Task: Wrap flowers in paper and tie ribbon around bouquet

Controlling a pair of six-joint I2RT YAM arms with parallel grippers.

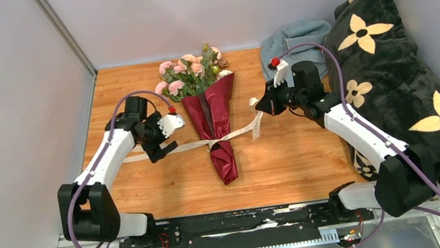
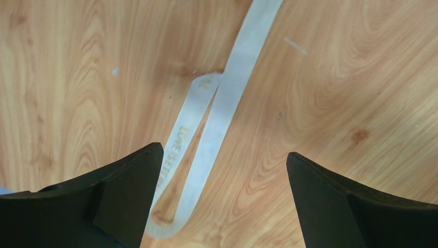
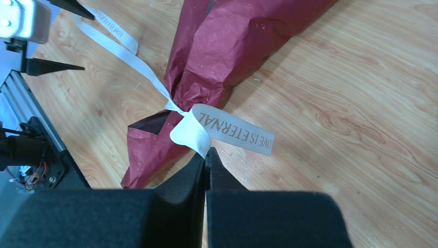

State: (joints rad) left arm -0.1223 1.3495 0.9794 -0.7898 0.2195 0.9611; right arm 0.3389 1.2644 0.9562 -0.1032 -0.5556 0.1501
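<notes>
The bouquet lies in the middle of the wooden table: pink and cream flowers [image 1: 191, 70] in a dark red paper [image 1: 213, 115] cone whose narrow end points toward me. A cream ribbon [image 1: 189, 146] is knotted around the cone's waist [image 3: 173, 106]. My right gripper [image 1: 261, 106] is shut on the ribbon's right tail, which is pinched at its fingertips [image 3: 206, 154]; the printed end [image 3: 235, 129] hangs loose. My left gripper [image 1: 167, 137] hovers open over the left tail. That tail lies folded back on the table [image 2: 222, 111] below the gripper [image 2: 222, 152], touching neither finger.
A grey-blue cloth [image 1: 287, 40] sits at the back right. A black blanket with cream flowers [image 1: 394, 71] fills the right side behind my right arm. The metal rail [image 1: 238, 221] runs along the near edge. Grey walls close in left and right.
</notes>
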